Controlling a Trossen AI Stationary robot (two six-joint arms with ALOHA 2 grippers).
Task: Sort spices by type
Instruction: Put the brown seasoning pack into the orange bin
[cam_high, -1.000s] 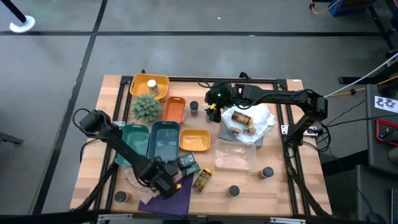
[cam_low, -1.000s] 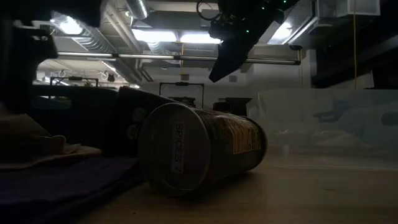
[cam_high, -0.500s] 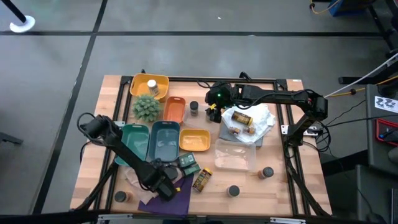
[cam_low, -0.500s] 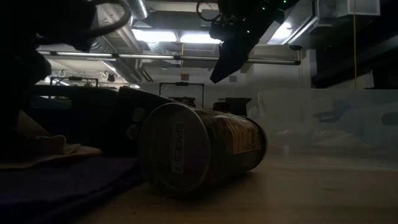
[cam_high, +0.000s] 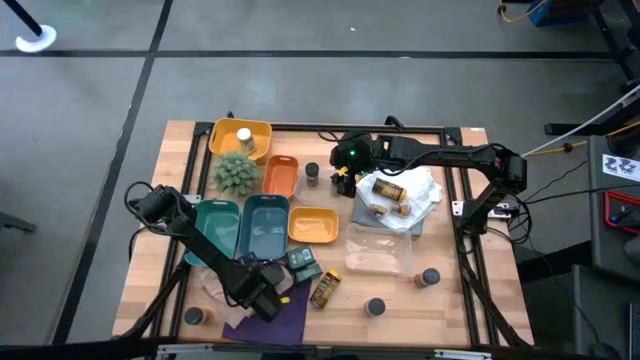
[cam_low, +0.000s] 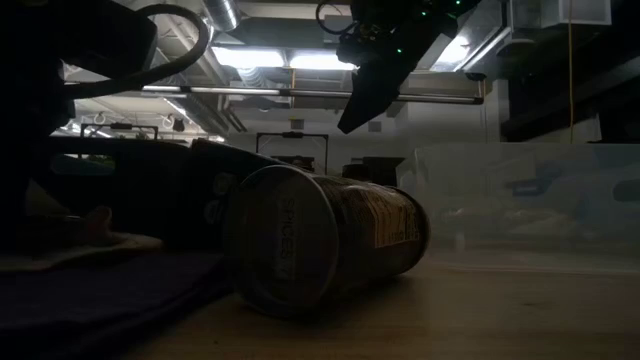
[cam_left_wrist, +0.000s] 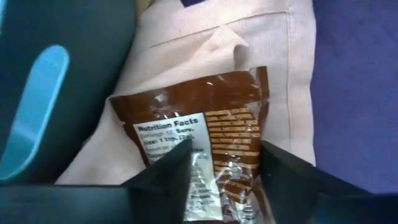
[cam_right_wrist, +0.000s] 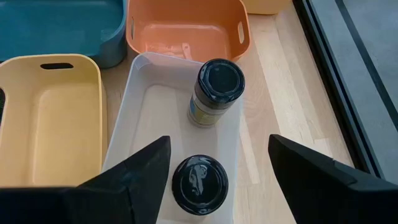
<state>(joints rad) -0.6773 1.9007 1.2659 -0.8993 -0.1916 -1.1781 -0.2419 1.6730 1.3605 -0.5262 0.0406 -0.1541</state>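
My left gripper (cam_high: 263, 296) is low over a pink cloth (cam_left_wrist: 186, 68) beside a purple cloth (cam_high: 275, 318), near the table's near edge. Its open fingers stand astride the lower end of a brown spice packet (cam_left_wrist: 211, 118) with a nutrition label, which lies flat on the pink cloth. My right gripper (cam_high: 343, 172) hangs open above a white tray (cam_right_wrist: 155, 112) holding two dark-lidded jars (cam_right_wrist: 216, 92) (cam_right_wrist: 199, 180), both upright. A jar with a yellow label (cam_high: 324, 288) lies on its side on the wood; it fills the low view (cam_low: 320, 240). My left gripper comes at the brown packet from above. One finger (cam_left_wrist: 165, 180) overlaps the packet's label side and the other (cam_left_wrist: 292, 180) stands at its far edge. I cannot tell whether the fingers touch it.
Teal trays (cam_high: 240, 225), an orange tray (cam_high: 280, 175) and yellow trays (cam_high: 312, 226) (cam_high: 222, 135) sit mid-table beside a spiky green plant (cam_high: 236, 172). Jars lie on a white bag (cam_high: 420, 190). A clear box (cam_high: 378, 252) and loose jars (cam_high: 430, 277) (cam_high: 375, 307) (cam_high: 193, 315) stand near the near edge.
My left arm has shifted slightly over the cloths and come lower, its shadow now darkening the lying jar's lid in the low view. My right arm has kept still.
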